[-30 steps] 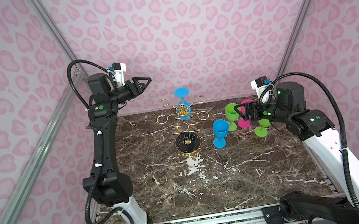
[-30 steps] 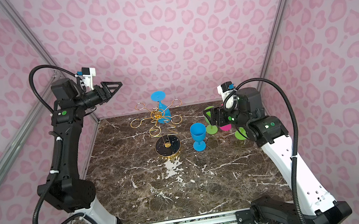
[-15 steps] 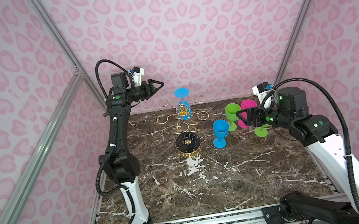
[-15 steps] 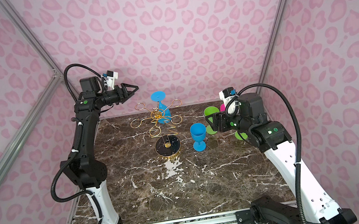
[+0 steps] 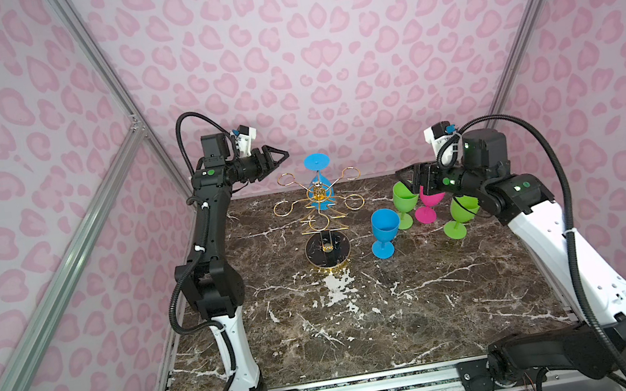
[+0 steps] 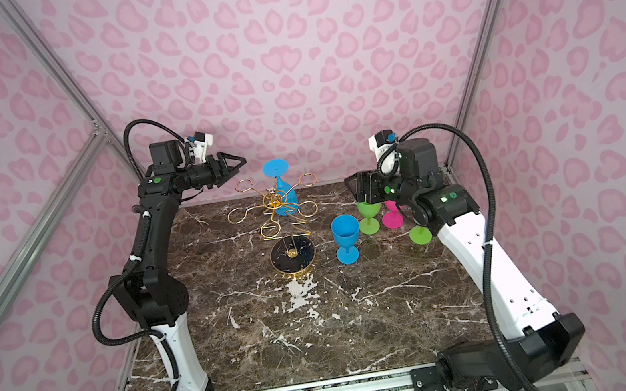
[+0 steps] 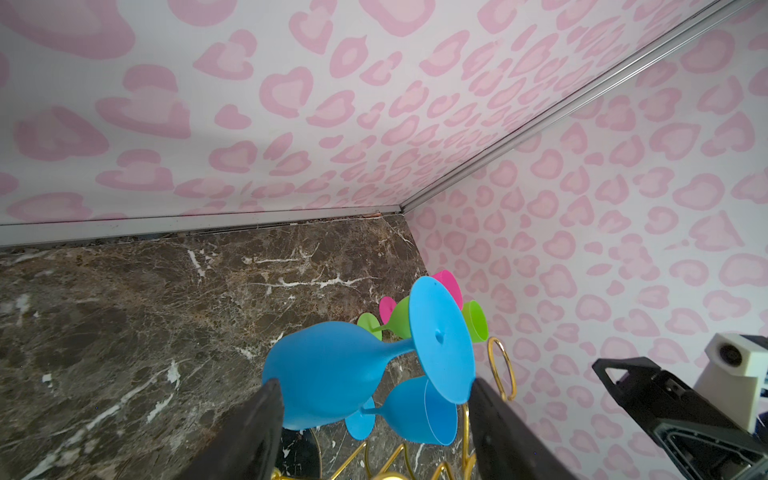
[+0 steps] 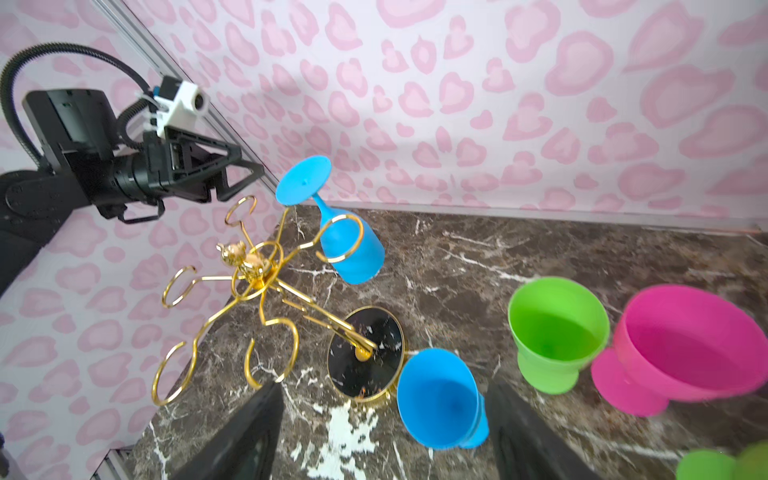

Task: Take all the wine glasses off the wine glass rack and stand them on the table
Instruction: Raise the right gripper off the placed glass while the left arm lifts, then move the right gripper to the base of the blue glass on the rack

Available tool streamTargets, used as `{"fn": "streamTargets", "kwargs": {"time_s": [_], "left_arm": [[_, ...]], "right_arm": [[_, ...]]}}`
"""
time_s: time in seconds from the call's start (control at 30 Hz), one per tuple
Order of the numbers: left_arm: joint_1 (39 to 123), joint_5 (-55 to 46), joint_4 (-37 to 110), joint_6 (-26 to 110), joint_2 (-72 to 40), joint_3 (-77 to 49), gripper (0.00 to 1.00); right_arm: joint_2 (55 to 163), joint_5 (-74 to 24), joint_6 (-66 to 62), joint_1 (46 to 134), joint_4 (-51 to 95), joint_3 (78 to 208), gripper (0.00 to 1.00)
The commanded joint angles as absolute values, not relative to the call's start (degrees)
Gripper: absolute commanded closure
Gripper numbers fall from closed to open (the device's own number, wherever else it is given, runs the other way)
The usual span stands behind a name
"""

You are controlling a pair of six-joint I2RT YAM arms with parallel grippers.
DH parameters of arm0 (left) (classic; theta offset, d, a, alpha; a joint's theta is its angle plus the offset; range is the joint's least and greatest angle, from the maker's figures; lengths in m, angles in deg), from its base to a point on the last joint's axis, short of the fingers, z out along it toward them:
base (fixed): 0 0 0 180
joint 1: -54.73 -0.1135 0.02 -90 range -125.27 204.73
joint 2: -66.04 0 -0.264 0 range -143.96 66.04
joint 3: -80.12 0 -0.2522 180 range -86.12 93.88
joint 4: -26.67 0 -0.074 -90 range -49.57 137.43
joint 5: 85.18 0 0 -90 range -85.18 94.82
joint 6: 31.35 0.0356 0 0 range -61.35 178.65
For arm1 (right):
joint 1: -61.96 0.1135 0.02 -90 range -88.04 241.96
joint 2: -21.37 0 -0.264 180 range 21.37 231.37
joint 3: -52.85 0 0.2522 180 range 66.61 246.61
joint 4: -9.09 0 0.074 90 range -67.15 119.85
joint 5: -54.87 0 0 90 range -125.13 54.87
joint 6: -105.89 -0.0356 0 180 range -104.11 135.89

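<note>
The gold wire wine glass rack [image 5: 323, 220] [image 6: 285, 226] stands at the table's middle back on a round black base. A blue wine glass [image 5: 318, 177] [image 6: 285, 196] [image 8: 349, 249] [image 7: 328, 374] hangs upside down from a rear arm, foot uppermost. My left gripper [image 5: 283, 154] [image 6: 241, 160] [image 7: 374, 382] is open and empty, level with that foot and just left of it, not touching. The glass shows between the fingers [image 7: 257, 419] but farther off. My right gripper [image 5: 405, 176] [image 6: 352, 188] [image 8: 384, 386] is open and empty, hovering above the glasses on the right.
Several glasses stand upright right of the rack: a blue one [image 5: 385, 232] [image 8: 440, 399] nearest the base, a green one [image 5: 404, 201] [image 8: 557, 332], a pink one [image 5: 428, 206] [image 8: 685, 345] and another green one [image 5: 459, 216]. Pink walls close the back and sides.
My left arm has swung in from the left wall, bringing its open gripper right and slightly down toward the blue glass's foot. The right gripper has shifted a little, still above the standing glasses.
</note>
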State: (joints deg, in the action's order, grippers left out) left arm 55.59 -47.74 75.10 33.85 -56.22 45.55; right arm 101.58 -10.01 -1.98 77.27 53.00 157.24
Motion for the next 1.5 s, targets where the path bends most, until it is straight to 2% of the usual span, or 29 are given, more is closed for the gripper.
{"fn": "streamTargets", "kwargs": {"time_s": [0.0,0.3,0.53,0.8,0.93,1.23,1.47], "left_arm": [[54.66,-49.36,73.25,34.18,-53.61,44.01,0.28],[54.18,-51.26,71.54,32.99,-51.94,41.76,0.28],[54.06,-49.34,70.79,34.61,-48.02,37.68,0.29],[53.13,-43.76,67.81,36.10,-41.62,31.47,0.16],[51.41,-41.04,61.30,34.92,-35.86,23.68,0.10],[49.54,-31.89,48.01,35.66,-20.52,4.87,0.00],[49.45,-28.41,39.22,35.58,-12.88,-6.24,0.03]], "right_arm": [[106.99,-6.47,-3.96,77.34,47.32,160.55,0.25],[124.89,-0.89,-5.27,77.26,43.63,174.42,0.33],[135.03,5.84,-7.12,77.62,41.21,183.14,0.34],[148.93,11.19,-4.42,79.01,51.19,202.05,0.33],[155.31,13.28,-3.77,79.05,55.49,210.57,0.36],[158.31,19.65,-6.07,79.06,52.06,212.16,0.39],[159.68,22.33,-14.25,78.70,42.60,212.23,0.38]]}}
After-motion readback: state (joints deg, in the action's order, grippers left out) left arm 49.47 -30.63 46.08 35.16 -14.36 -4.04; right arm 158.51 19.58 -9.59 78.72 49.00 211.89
